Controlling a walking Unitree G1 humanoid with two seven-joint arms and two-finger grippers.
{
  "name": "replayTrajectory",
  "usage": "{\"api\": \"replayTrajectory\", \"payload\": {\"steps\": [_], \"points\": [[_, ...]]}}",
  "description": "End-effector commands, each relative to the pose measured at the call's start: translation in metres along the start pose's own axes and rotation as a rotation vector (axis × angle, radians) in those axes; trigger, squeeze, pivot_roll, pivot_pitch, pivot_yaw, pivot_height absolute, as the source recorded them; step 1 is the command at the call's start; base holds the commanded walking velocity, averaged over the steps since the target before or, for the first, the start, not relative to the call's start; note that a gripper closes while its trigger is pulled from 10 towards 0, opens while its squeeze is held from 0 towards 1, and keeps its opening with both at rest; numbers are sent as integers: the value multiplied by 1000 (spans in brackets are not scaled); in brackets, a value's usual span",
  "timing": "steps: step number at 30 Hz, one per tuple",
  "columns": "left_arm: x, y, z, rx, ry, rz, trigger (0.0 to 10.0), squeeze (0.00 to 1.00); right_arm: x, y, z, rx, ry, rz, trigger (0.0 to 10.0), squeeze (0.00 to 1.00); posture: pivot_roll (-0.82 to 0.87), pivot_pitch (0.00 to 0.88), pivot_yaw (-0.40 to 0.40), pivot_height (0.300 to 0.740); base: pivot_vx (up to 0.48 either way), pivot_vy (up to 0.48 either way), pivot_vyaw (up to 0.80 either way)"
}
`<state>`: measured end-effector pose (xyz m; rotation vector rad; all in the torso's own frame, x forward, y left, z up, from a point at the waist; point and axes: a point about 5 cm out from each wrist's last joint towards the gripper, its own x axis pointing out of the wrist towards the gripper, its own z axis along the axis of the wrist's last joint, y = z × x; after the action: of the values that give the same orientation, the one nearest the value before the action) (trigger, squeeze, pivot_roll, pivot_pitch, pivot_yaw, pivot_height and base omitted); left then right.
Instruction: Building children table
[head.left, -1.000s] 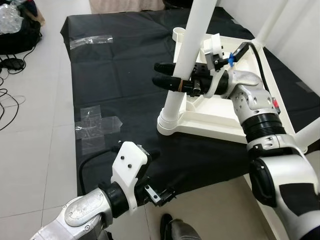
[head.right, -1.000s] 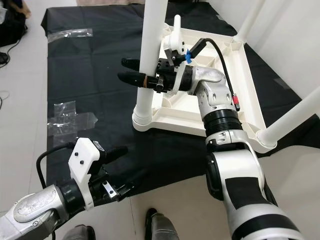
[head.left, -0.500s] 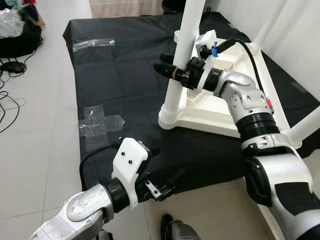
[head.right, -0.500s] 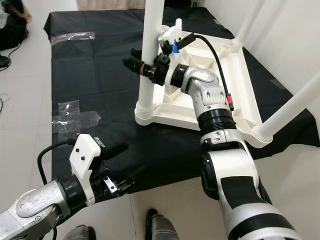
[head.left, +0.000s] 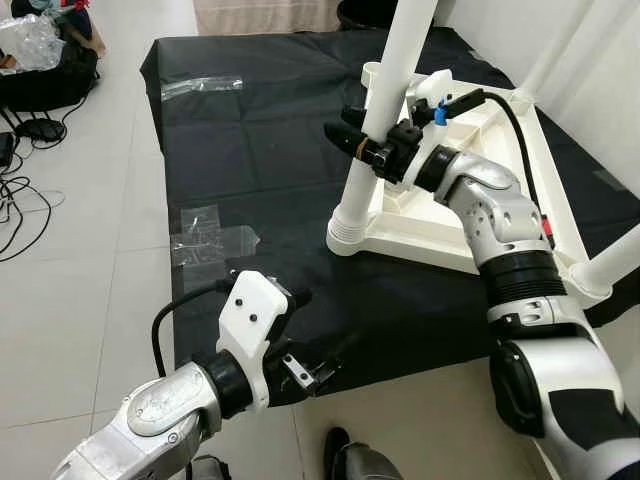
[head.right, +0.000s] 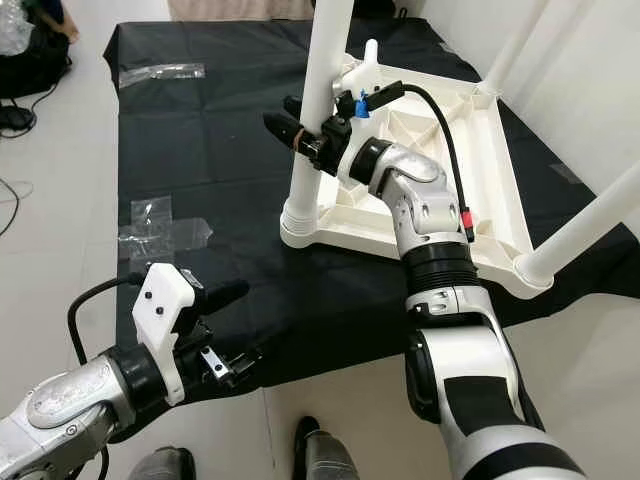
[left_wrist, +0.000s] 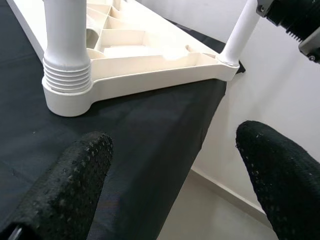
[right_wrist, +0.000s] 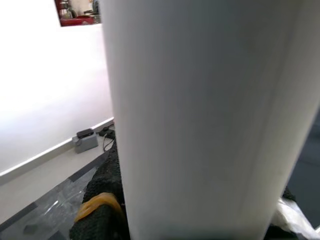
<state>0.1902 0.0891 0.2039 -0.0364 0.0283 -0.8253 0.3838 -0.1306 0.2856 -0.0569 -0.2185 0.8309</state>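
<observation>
Left eye view shows a white plastic table (head.left: 500, 190) lying upside down on a black cloth (head.left: 250, 150) over a table top. Its legs stick up into the air. The near leg (head.left: 380, 110) stands in a round ribbed socket (head.left: 352, 238) at the corner of the table closest to the robot. The right gripper (head.left: 352, 145) reaches over the table and has its two black fingers clamped around this leg, one finger on each side, about halfway up what can be seen of it. In the right wrist view the leg (right_wrist: 210, 115) is a wide white post right in front, with one black finger (right_wrist: 102, 200) wearing a yellow band pressed beside it. Another leg (head.left: 618, 262) sticks out at the far right corner of the table. The left gripper (head.left: 315, 340) hangs low, near the front edge of the cloth, well apart from the table. Its fingers are spread wide and grasp nothing; the left wrist view shows the two bumpy black fingers (left_wrist: 70, 190) with a big gap between them. Strips of clear tape (head.left: 205, 235) are stuck on the cloth. Black cables (head.left: 20, 200) lie on the pale tiled floor (head.left: 70, 300) at the left.
</observation>
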Motion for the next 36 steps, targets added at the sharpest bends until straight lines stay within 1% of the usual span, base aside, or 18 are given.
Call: {"api": "replayTrajectory", "payload": {"steps": [1, 3, 4, 5, 6, 7, 8, 12, 14, 17, 19, 25, 27, 28, 30, 31, 33, 36], "points": [[0, 1, -3, 0, 14, -4, 10000, 0, -11, -6, -31, 63, 113, -89, 10000, 0, 25, 249, -91, 740, 0, 0, 0], [0, 2, -2, 4, 11, -3, 10000, 0, -13, -12, -33, 84, 122, -188, 10000, 0, 25, 249, -91, 740, 0, 0, 0], [0, 2, -2, 4, 11, -3, 10000, 0, -13, -12, -33, 84, 122, -188, 10000, 0, 25, 249, -91, 740, 0, 0, 0], [0, 2, -2, 4, 10, -2, 10000, 0, -13, -15, -34, 92, 128, -236, 10000, 0, 25, 249, -92, 740, 0, 0, 0], [0, 2, -2, 4, 10, -2, 10000, 0, -13, -15, -34, 92, 128, -236, 10000, 0, 25, 249, -92, 740, 0, 0, 0], [0, 3, -1, 4, 9, -2, 10000, 0, -14, -17, -36, 96, 131, -277, 10000, 0, 25, 249, -92, 740, 0, 0, 0], [0, 3, -1, 4, 9, -2, 10000, 0, -14, -17, -36, 96, 131, -277, 10000, 0, 25, 249, -92, 740, 0, 0, 0], [0, 4, -1, 7, 8, -1, 10000, 0, -16, -18, -38, 110, 122, -347, 10000, 0, 24, 251, -90, 740, 0, 0, 0], [0, 4, -1, 7, 8, -1, 10000, 0, -16, -18, -38, 110, 122, -347, 10000, 0, 24, 251, -90, 740, 0, 0, 0], [0, 5, -1, 11, 11, 0, 10000, 0, -17, -15, -38, 86, 113, -376, 10000, 0, 25, 254, -87, 740, 0, 0, 0], [0, 5, -1, 13, 11, 1, 10000, 0, -15, -12, -38, 82, 103, -410, 10000, 0, 25, 254, -87, 740, 0, 0, 0], [0, 6, -1, 15, 11, 4, 10000, 0, -12, -4, -40, 62, 99, -425, 10000, 0, 28, 249, -91, 740, 0, 0, 0], [0, 6, -1, 15, 11, 5, 10000, 0, -10, 1, -42, 32, 110, -436, 10000, 0, 29, 248, -92, 740, 0, 0, 0], [0, 6, -1, 15, 11, 5, 10000, 0, -10, 1, -42, 32, 110, -436, 10000, 0, 29, 248, -92, 740, 0, 0, 0], [0, 6, -1, 15, 10, 5, 10000, 0, -8, 3, -45, -9, 144, -467, 10000, 0, 27, 247, -93, 740, 0, 0, 0], [0, 6, -1, 15, 10, 5, 10000, 0, -8, 3, -45, -9, 144, -467, 10000, 0, 27, 247, -93, 740, 0, 0, 0], [1, 5, -1, 16, 8, 5, 10000, 0, -5, 3, -46, -30, 172, -511, 10000, 0, 25, 248, -95, 740, 0, 0, 0], [1, 5, 0, 16, 7, 4, 10000, 0, -3, 3, -46, -40, 185, -518, 10000, 0, 25, 248, -95, 740, 0, 0, 0]]}}
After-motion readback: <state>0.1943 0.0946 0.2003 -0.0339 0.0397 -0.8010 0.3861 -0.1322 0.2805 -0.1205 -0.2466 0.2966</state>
